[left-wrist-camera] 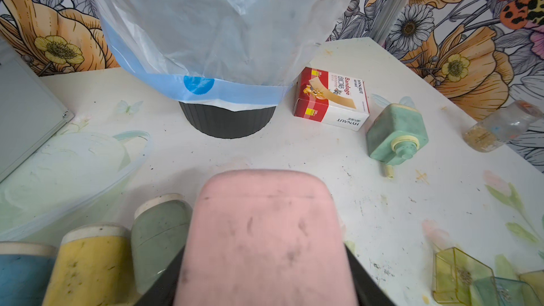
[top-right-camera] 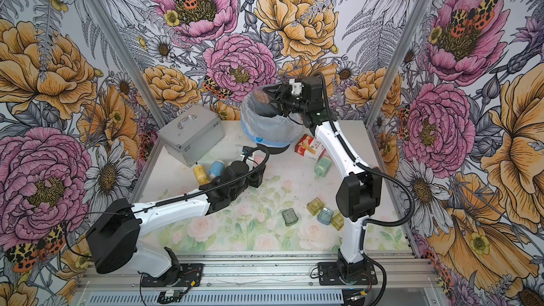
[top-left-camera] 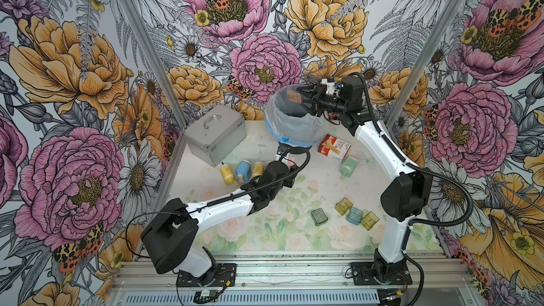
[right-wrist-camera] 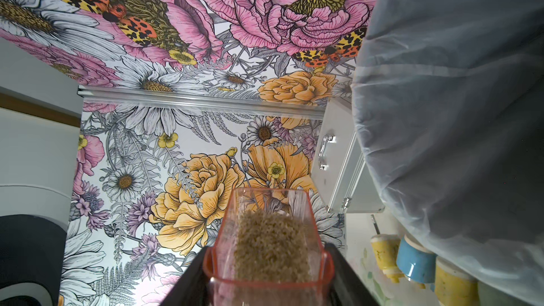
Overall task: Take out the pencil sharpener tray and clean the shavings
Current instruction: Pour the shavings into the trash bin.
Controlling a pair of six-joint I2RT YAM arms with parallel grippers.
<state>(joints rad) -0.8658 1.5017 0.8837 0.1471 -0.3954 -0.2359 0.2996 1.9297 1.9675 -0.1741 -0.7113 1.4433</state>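
The right tool (right-wrist-camera: 268, 260) pinches the thin, likely light tray (right-wrist-camera: 269, 201) by its sides, shavings (right-wrist-camera: 270, 245) loose inside; the left tool (left-wrist-camera: 263, 281) pinches the sharpener (left-wrist-camera: 265, 225)

Clear pink tray (right-wrist-camera: 227, 231), packed with tan shavings (right-wrist-camera: 272, 248), sideways above lined bin (top-left-camera: 290, 126).

Right tool (top-left-camera: 305, 95) raised, gripping; left tool (left-wrist-camera: 265, 284) low, gripping.

Both top views look down from above the near edge, sharing the whole worktop (top-left-camera: 321, 172) and the far bin (top-left-camera: 290, 126). The left wrist camera sits low, facing far past a pink sharpener (left-wrist-camera: 265, 239) to the bin. The right wrist camera, beside the bin's rim, faces left over the tray (right-wrist-camera: 269, 231) toward the case (right-wrist-camera: 334, 154).
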